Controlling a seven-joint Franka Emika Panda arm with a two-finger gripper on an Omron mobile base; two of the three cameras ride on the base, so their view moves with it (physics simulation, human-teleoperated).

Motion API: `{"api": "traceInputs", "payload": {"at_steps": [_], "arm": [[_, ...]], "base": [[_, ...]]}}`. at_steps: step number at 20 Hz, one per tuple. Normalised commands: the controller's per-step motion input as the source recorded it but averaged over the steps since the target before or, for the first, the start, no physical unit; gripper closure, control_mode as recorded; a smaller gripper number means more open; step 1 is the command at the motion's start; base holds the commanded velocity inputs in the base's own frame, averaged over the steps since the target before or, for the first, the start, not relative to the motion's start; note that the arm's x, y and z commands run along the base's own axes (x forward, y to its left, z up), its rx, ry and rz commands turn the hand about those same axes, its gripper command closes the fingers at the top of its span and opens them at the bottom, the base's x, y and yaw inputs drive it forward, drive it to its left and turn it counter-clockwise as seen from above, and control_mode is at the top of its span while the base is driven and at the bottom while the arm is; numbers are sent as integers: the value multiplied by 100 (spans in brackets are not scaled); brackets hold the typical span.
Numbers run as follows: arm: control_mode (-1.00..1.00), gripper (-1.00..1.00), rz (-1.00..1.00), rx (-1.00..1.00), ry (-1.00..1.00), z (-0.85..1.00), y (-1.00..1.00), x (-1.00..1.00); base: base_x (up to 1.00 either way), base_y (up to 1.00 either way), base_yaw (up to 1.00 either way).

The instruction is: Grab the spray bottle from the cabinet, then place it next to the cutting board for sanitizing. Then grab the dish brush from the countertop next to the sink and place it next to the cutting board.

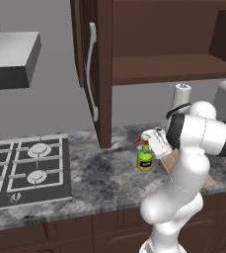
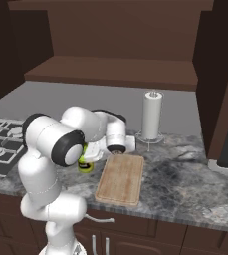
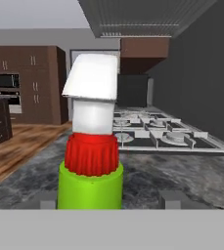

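countertop (image 1: 99, 173), spray bottle (image 1: 144, 157), cutting board (image 2: 121, 179)

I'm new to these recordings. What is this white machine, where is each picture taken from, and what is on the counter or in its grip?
The white machine is a robot arm with a two-finger gripper, in a rendered kitchen. Two cameras ride on its base, behind it to the left and right. The third looks along the gripper. On the dark marbled countertop the green spray bottle stands upright just left of the wooden cutting board. A paper towel roll stands behind the board, a stove lies to the left, and the open cabinet hangs above. In the hand view the finger tips sit either side of the bottle with gaps showing, so it looks released, not gripped.
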Motion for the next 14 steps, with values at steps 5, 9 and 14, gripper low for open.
{"api": "traceInputs", "payload": {"at_steps": [5,9,14], "arm": [[-100,-100,-13,0,0,4,-18,-12],[-100,-100,-11,1,2,30,-21,-2],[-100,-100,-25,0,2,33,-50,-5]], "base": [[0,0,0],[0,0,0],[0,0,0]]}}
